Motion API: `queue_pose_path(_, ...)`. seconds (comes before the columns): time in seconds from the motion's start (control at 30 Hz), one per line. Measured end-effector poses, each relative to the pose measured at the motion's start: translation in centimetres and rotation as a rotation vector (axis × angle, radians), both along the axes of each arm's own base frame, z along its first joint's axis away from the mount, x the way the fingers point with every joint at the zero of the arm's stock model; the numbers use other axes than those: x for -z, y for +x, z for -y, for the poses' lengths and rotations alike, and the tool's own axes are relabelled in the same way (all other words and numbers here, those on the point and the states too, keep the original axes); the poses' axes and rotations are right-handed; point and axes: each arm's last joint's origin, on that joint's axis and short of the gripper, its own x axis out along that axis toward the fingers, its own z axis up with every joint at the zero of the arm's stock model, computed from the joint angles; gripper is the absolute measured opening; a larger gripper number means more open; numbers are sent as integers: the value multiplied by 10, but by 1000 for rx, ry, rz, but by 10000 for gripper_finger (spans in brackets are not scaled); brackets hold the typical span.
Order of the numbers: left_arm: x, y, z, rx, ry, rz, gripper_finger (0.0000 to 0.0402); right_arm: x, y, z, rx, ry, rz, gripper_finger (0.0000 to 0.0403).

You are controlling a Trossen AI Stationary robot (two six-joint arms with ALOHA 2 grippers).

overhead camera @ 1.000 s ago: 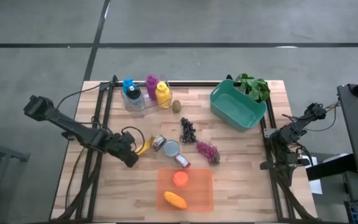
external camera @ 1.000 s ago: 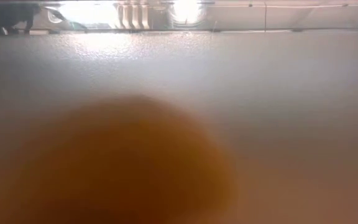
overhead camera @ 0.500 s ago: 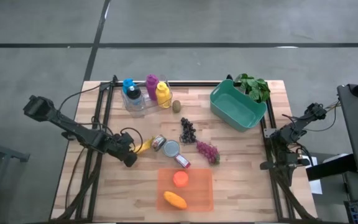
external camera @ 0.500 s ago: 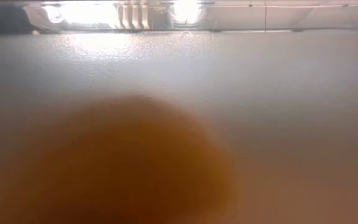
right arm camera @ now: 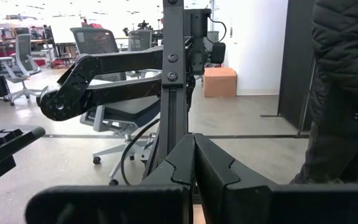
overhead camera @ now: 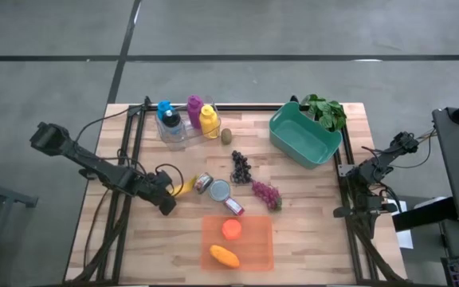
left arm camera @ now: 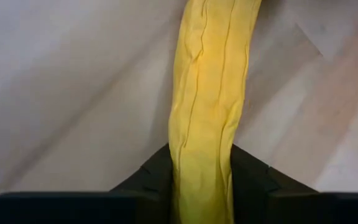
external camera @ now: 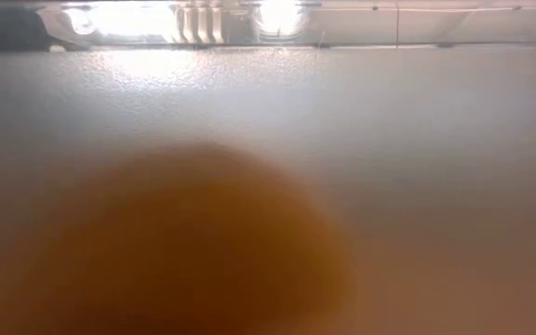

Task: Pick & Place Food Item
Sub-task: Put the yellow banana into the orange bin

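My left gripper (left arm camera: 201,186) grips the yellow banana (left arm camera: 207,106) on the table (overhead camera: 309,239), ready for a gentle lift.

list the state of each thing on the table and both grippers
banana: lying on the table, clamped between the fingers of the left gripper
right gripper: shut, empty, parked off the table's right edge
teal bin: upright, looks empty
orange tray: holds two orange items
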Motion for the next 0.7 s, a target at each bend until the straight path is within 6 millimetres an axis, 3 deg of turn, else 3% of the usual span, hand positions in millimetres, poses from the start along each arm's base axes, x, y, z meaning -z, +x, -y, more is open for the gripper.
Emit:
queue_pose_path(0.37,-32,-6,0,14,-75,-65,109,0,0,0,0,0,0,8)
queue_pose_path(0.7,-94,-15,-4,-40,-68,-90,108,0,0,0,0,0,0,8)
